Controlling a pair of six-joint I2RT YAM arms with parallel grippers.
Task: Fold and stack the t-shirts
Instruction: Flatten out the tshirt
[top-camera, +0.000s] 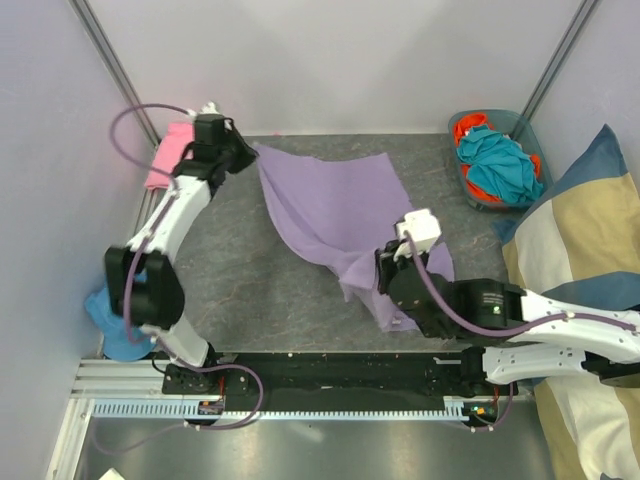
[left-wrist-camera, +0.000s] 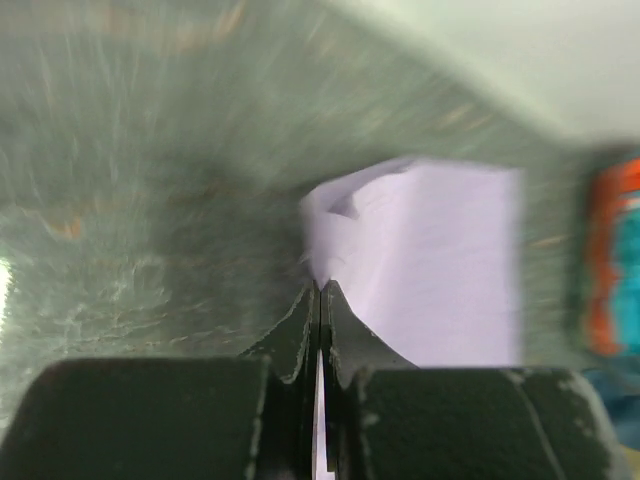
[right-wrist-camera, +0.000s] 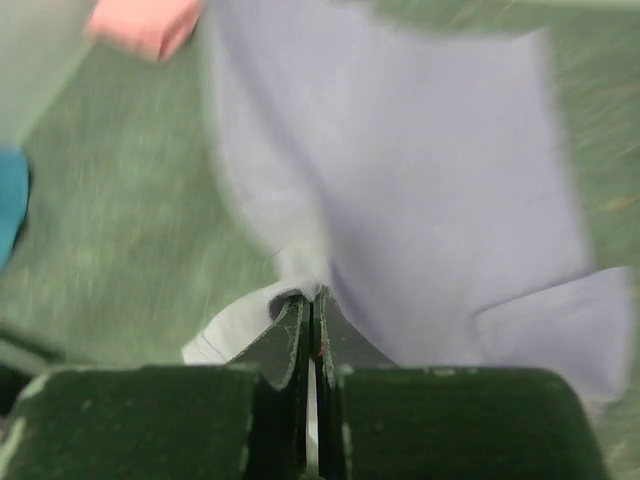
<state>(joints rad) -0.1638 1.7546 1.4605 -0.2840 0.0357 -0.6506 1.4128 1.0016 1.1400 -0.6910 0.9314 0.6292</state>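
- Firmly, the left gripper (top-camera: 250, 152) is closed on a corner of the lavender t-shirt (top-camera: 335, 215). In its own wrist view the fingers (left-wrist-camera: 300, 325) meet with only a thin slit between them, and the cloth (left-wrist-camera: 430, 260) is pinched at their tips.
- Seen from above, that grip sits at about 10 o'clock on the bench (top-camera: 230, 270), close to the back wall.
- The right gripper (top-camera: 385, 268) is also clamped shut on the lavender t-shirt. Its wrist view shows the cloth (right-wrist-camera: 420, 180) bunched between the closed fingers (right-wrist-camera: 285, 335), with a pale hem curling out to the left.
- That grip is at about 4 o'clock from the bench's middle.
- The lavender t-shirt spans the two grippers. Its long axis runs diagonally from 10 o'clock to 4 o'clock, its broad panel spreads toward 1 o'clock, and a folded flap trails at 5 o'clock.
- Which end is the neck cannot be told; the wrist views are blurred.
- The pink t-shirt (top-camera: 172, 152) lies at 9 o'clock of the left gripper, against the left wall.
- A basket (top-camera: 520, 122) of teal and orange cloth stands at 2 o'clock, and a striped cushion (top-camera: 585, 215) at 3 o'clock.
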